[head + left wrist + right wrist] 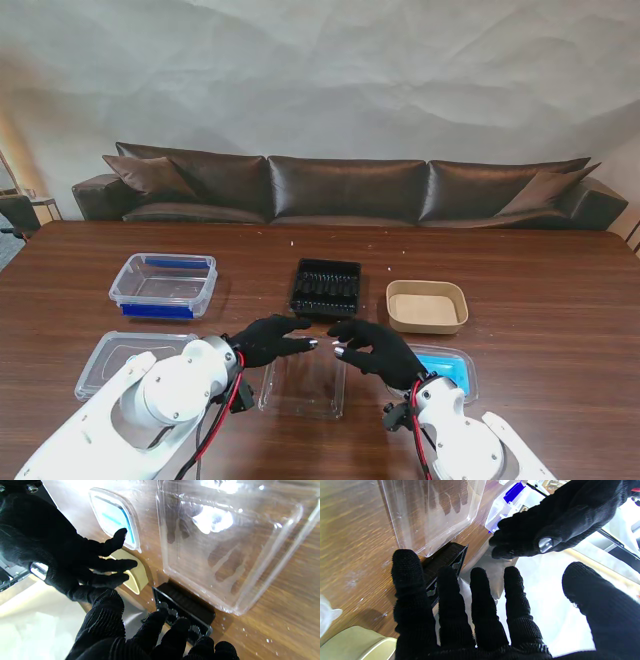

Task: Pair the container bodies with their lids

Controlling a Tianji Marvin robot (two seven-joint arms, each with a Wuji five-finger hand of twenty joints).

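No box has its lid yet. Left hand [268,340] and right hand [377,351], fingers apart and empty, hover over the clear lid [303,385]; the black tray [326,287] lies beyond the fingertips.

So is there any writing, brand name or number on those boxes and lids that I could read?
None can be read in any view.
The clear tray, black tray, tan tray, blue-clipped box and blue lid all look plain.
The gloves on each robot hand show no label either.
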